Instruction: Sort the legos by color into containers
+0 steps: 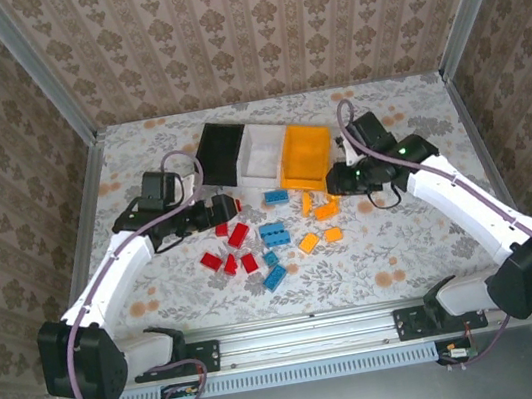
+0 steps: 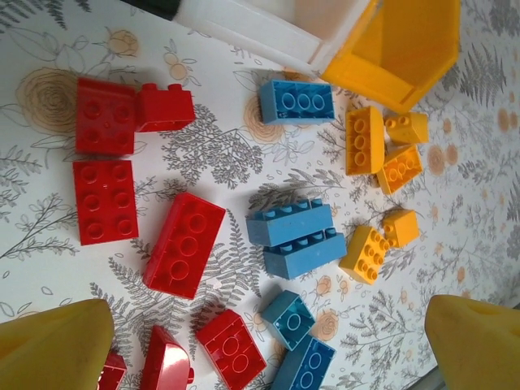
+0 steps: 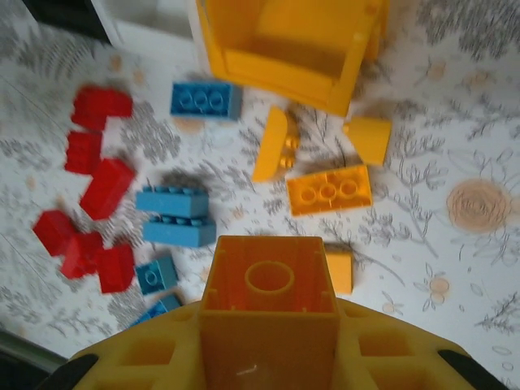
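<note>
The containers stand in a row at the back: black [image 1: 221, 151], white [image 1: 265, 151] and orange [image 1: 306, 158]. Loose legos lie in front of them: red ones [image 1: 232, 250] to the left, blue ones [image 1: 273, 234] in the middle, orange ones [image 1: 322, 223] to the right. My right gripper [image 3: 268, 341] is shut on an orange brick [image 3: 268, 284], whose hollow underside faces the camera; it hangs just before the orange bin [image 3: 284, 41]. My left gripper [image 2: 260, 345] is open above the red bricks [image 2: 183, 244] and blue bricks [image 2: 296, 240], its yellow fingertips [image 2: 49, 345] spread wide with nothing between them.
The table has a floral cover and raised walls on both sides and at the back. A metal rail [image 1: 313, 334] with the arm bases runs along the near edge. Bare tabletop [image 1: 425, 245] lies right of the orange bricks.
</note>
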Robot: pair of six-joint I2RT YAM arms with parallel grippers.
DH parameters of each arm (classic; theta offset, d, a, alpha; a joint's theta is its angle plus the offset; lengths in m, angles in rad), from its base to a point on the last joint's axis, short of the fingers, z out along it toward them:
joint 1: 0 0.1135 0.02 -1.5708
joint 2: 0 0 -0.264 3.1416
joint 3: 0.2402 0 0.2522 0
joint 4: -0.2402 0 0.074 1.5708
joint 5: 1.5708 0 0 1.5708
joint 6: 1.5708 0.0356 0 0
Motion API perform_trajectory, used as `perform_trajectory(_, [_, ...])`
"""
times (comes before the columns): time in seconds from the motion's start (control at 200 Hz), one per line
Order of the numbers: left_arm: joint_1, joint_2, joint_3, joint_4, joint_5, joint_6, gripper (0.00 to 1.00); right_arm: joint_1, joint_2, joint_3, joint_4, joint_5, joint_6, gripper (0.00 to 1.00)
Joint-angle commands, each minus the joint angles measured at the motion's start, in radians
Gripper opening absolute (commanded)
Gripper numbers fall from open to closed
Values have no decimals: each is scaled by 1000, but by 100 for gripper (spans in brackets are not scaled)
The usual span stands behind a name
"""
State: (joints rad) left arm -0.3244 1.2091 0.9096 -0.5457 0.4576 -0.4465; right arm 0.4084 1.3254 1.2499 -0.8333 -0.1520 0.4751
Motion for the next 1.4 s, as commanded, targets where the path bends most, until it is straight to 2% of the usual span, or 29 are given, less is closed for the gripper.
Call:
perform_trajectory(0.0, [26, 23, 12, -29, 1, -56, 100, -35, 37, 76, 7, -39, 1, 32])
perform_trajectory(0.14, [41, 61, 38, -62, 7, -63, 100, -73, 123, 148, 16, -43, -20, 32])
perform_trajectory(0.295, [43, 61, 13, -12, 94, -57, 100, -106, 230, 263, 1, -45, -43, 32])
perform_trajectory(0.82, [53, 52, -30, 48, 82, -65, 100, -118, 671, 714, -158, 33, -122, 32])
perform_trajectory(1.395, [72, 45, -73, 87, 98, -65, 100, -93, 950, 921, -220, 64, -140, 31])
